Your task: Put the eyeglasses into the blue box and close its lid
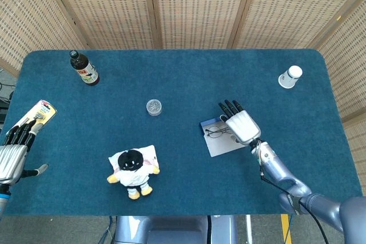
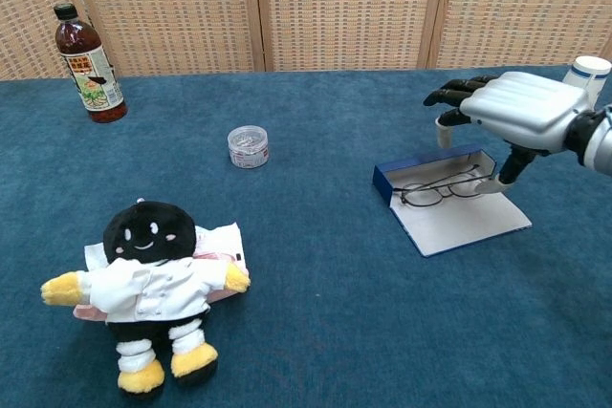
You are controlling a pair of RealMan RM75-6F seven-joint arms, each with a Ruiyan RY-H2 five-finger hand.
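Dark blue box [image 2: 435, 165] with white lid, teal table [image 2: 316, 312], black-and-white doll [image 2: 148, 284], seemingly brown bottle [image 2: 88, 64].

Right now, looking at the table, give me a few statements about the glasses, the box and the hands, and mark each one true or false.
1. The eyeglasses lie inside the blue box. True.
2. The box's lid is closed. False: it lies open flat on the table, toward the robot.
3. The right hand holds the eyeglasses. False: it hovers above the box with fingers spread, holding nothing.
4. The left hand is at the table's left edge, far from the box. True.
5. The plush doll sits inside the box. False: it lies on the table well to the left of it.
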